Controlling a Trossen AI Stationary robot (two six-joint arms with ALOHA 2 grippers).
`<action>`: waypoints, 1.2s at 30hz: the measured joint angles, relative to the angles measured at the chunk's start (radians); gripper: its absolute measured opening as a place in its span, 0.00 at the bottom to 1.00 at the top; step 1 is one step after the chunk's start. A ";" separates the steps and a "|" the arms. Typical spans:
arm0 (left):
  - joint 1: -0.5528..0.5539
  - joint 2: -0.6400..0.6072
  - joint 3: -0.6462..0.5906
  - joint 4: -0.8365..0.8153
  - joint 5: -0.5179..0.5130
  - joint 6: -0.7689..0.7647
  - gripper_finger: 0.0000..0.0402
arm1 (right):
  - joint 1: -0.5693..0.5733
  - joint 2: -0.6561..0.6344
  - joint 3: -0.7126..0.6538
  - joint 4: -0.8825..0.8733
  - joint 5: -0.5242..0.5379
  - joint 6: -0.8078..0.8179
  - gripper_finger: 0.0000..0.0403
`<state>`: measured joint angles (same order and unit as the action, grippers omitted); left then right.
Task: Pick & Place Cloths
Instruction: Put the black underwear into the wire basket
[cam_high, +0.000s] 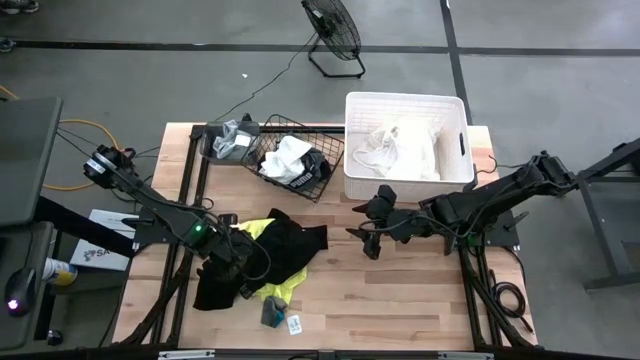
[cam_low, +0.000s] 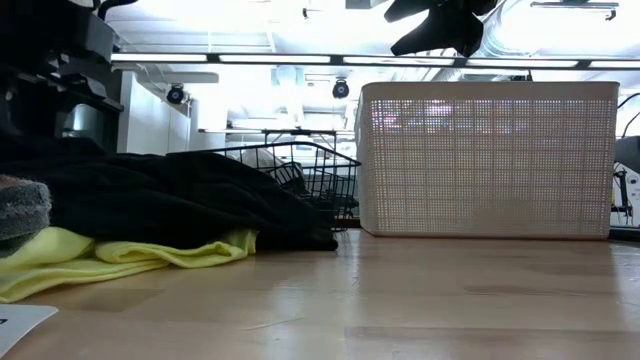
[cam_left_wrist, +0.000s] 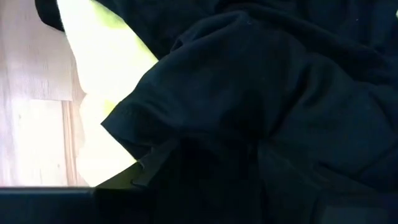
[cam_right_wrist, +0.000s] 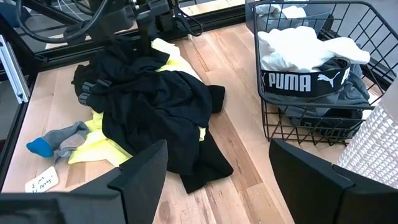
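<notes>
1. Left gripper (cam_high: 232, 268) sits low on the heap of cloths at the front left of the table; its fingers are parted and still closing, though dark cloth fills the left wrist view.
2. Right gripper (cam_high: 368, 232) hangs above bare wood right of the heap, its two fingers (cam_right_wrist: 140, 177) spread wide with nothing between them.
3. Black cloths (cam_high: 285, 240) form most of the heap, lying over a neon yellow cloth (cam_high: 283, 288) that shows at the heap's front edge.
4. Just in front of the heap lie a grey sock with a blue toe (cam_right_wrist: 57, 141) and a small white tag (cam_high: 294, 323).
5. Behind the heap stands a black wire basket (cam_high: 335, 150) holding a white cloth (cam_high: 290, 155) and a black cloth with white lettering (cam_right_wrist: 305, 81).
6. Right of the basket stands a white tub (cam_high: 355, 170) with white cloth (cam_high: 405, 150) inside.
</notes>
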<state>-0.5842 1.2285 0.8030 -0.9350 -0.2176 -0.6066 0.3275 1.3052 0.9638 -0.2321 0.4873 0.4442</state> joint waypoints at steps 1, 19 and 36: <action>0.000 0.000 0.000 0.000 0.000 0.001 0.47 | 0.000 0.000 0.000 0.000 0.000 0.000 0.68; 0.000 0.000 0.153 -0.046 -0.023 0.026 0.01 | 0.000 0.000 0.000 0.002 0.000 0.000 0.68; 0.000 0.000 0.739 -0.369 -0.382 0.156 0.00 | 0.000 0.000 0.000 0.003 0.000 0.000 0.68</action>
<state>-0.5842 1.2285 1.5422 -1.3043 -0.6000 -0.4509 0.3275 1.3052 0.9638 -0.2295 0.4873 0.4446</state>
